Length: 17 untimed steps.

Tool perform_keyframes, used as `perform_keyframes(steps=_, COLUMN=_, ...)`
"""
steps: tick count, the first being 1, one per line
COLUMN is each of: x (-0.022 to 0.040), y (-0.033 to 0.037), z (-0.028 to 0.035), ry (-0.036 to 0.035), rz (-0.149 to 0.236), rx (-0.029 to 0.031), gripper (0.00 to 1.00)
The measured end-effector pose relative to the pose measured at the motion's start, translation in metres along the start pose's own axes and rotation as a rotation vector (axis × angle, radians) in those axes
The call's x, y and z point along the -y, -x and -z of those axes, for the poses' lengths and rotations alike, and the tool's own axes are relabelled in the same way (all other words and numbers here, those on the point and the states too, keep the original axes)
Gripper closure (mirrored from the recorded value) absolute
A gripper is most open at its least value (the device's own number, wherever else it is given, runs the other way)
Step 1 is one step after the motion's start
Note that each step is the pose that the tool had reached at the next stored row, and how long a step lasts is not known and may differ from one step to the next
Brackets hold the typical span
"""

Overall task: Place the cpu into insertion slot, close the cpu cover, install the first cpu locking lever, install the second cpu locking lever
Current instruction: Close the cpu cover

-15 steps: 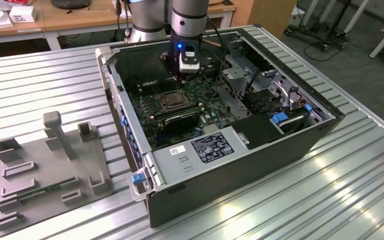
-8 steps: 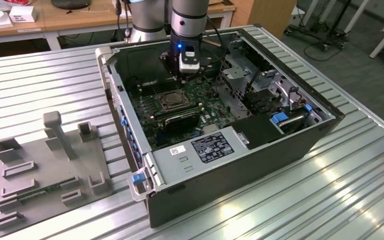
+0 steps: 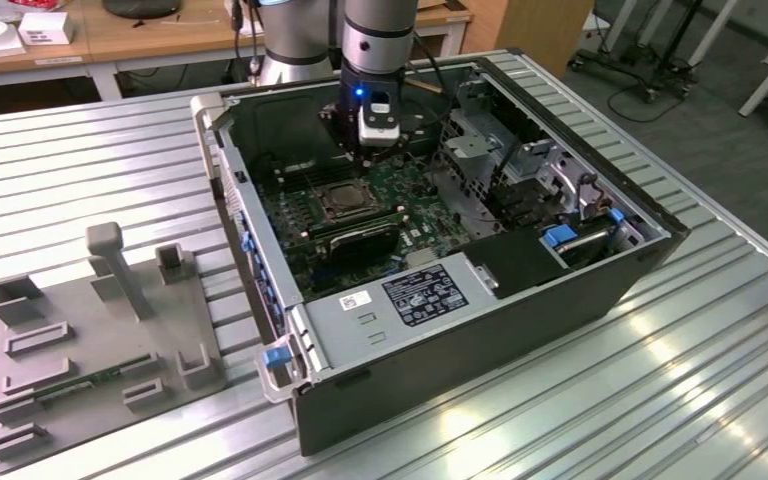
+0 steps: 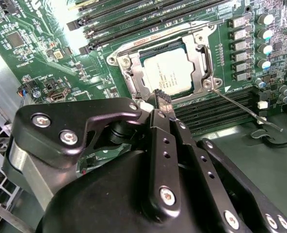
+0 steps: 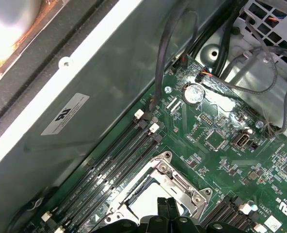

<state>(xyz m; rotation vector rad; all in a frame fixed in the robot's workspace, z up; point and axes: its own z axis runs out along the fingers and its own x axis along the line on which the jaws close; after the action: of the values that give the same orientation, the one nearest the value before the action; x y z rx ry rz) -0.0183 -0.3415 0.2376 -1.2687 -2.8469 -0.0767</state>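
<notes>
Cpu point(image 4: 170, 73) flat in insertion slot point(image 4: 120, 60) w/ cpu cover point(image 4: 202, 62) down — gripper point(image 4: 160, 97) just beside

Cameras around one computer case point(image 3: 518, 290)
Exterior view looks down from afar; both wrist views sit close, sharing the insertion slot point(image 4: 126, 63) point(image 5: 175, 182).

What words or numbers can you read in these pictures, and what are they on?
cpu: faint grey print, too small to read.
White sticker on the case wall: blurred, unreadable.
Black label on the grey metal box: too small to read.
Green board: tiny white lettering, too small to read.
</notes>
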Motion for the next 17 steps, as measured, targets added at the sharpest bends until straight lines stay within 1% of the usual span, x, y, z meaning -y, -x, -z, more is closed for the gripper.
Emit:
perform_keyframes(steps=5, x=0.0, y=0.0, z=0.0, ry=-0.0019, rz=0.046, rx=-0.0016, gripper=0.89)
perform_keyframes(steps=17, x=0.0, y=0.0, z=0.0, ry=-0.0021, rz=0.051, rx=-0.0019, gripper=0.89)
